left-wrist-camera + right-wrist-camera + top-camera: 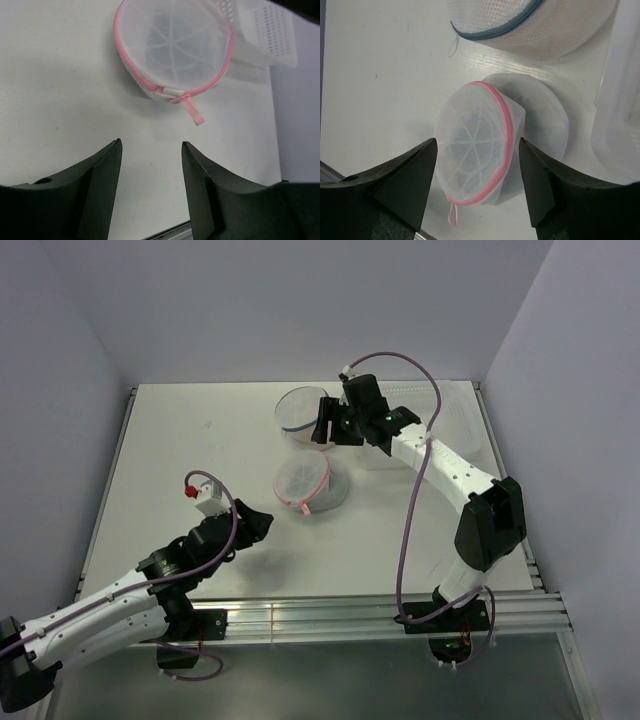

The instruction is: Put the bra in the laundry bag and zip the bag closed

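Nearest, left end effector (258,525) spread wide, pinching nothing, well above the white desk (180,460). Just beyond its black fingers (100,190), round mesh laundry bag (172,47) resting on the desk, pink zipper seemingly drawn shut round the rim, pull tab (195,114) pointing back toward that end effector. Inside, only a dim grey shape through the mesh; cannot tell whether bra. Over the bag's far side, right end effector (335,430) likewise spread, empty, apart from the bag. Farther back, second mesh bag (300,410) with blue-grey zipper; off to the right, white perforated basket (265,35).
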`<state>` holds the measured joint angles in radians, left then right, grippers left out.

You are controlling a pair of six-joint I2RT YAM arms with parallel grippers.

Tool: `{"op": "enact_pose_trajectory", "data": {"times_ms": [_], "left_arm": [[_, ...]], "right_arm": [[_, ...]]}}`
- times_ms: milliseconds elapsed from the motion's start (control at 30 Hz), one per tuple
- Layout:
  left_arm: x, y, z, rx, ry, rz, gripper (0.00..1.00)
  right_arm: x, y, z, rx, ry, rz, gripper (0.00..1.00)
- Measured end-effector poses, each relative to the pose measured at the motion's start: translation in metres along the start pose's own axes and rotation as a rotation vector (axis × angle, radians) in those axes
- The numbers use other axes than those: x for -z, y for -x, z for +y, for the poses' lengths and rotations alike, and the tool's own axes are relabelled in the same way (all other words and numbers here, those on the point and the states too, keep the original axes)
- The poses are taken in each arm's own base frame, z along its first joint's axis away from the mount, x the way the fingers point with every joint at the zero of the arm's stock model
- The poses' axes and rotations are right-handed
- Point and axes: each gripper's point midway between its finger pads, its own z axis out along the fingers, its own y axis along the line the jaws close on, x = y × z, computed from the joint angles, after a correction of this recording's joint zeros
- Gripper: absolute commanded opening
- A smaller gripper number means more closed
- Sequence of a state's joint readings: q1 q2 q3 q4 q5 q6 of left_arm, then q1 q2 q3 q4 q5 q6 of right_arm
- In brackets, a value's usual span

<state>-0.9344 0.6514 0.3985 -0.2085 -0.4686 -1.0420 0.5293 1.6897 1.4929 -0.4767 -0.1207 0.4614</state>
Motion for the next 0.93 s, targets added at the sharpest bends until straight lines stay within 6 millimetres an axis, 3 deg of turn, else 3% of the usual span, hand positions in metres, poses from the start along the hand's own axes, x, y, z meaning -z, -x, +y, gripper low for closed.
{"op": "enact_pose_trajectory", "data": {"times_ms": [67,133,233,400,533,667,933], "left_arm": [[0.005,0.009,-0.01,0.0,-0.024,-0.015,0.58],[0.01,0.019,-0.02,-0.008,-0.041,-0.026,0.59],[0.02,0.036,-0.037,-0.021,-0.072,-0.047,0.61],[0.044,0.064,-0.06,-0.053,-0.121,-0.074,0.64],[0.06,0.079,-0.067,-0.08,-0.14,-0.086,0.64],[0.068,0.081,-0.065,-0.104,-0.14,-0.079,0.65],[0.075,0.079,-0.056,-0.117,-0.133,-0.064,0.65]], "right_arm": [[0.008,0.001,-0.001,-0.003,-0.011,-0.008,0.81],[0.026,0.004,-0.001,-0.007,-0.012,-0.039,1.0],[0.07,0.005,0.003,-0.009,0.015,-0.108,1.0],[0.172,0.004,0.009,-0.017,0.109,-0.325,1.0],[0.219,-0.016,-0.004,-0.03,0.131,-0.431,1.0],[0.23,-0.038,-0.02,-0.049,0.118,-0.461,1.0],[0.209,-0.077,-0.046,-0.073,0.063,-0.388,1.0]]}}
